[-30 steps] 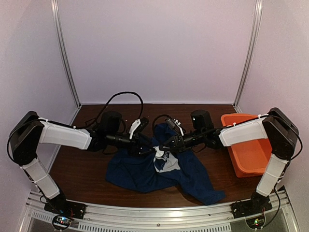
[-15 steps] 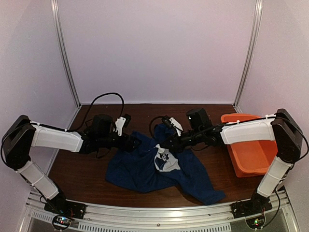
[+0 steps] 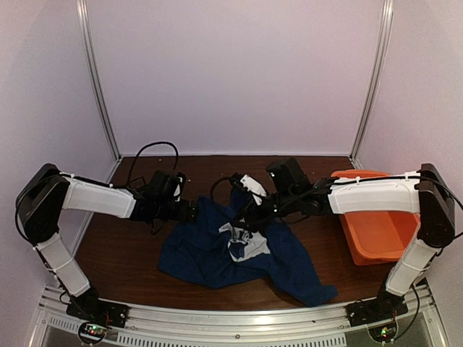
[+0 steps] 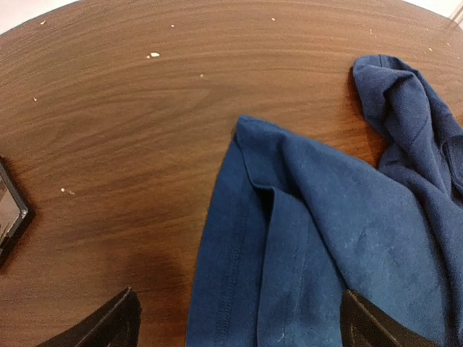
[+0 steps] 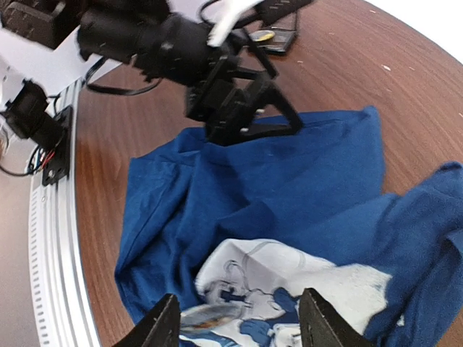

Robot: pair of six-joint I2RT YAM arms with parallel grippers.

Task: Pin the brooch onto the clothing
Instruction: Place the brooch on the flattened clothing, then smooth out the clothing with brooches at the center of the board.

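The clothing [image 3: 217, 253], a navy T-shirt, lies crumpled mid-table with its white cartoon print [image 3: 246, 246] facing up. In the right wrist view the brooch [image 5: 210, 316], a small blurred silvery disc, rests on the print [image 5: 304, 278] close to the left finger [image 5: 163, 324]. My right gripper [image 5: 239, 324] is open just above the print, its fingers wider apart than the brooch. My left gripper [image 4: 239, 325] stands wide open over the shirt's hemmed edge [image 4: 239, 238] and holds nothing. From above, the left gripper [image 3: 194, 212] is at the shirt's far-left edge and the right gripper [image 3: 247, 217] at its middle.
An orange tub [image 3: 372, 224] stands on the right of the brown table [image 3: 123, 246]. A small black box [image 5: 273, 37] lies behind the left arm and also shows in the left wrist view, the box [image 4: 9, 210] sitting at that frame's edge. Walls close in three sides.
Both grippers opened. The left arm let go of the shirt and drew back left. The right gripper stayed over the print, and the lifted shirt settled flatter.
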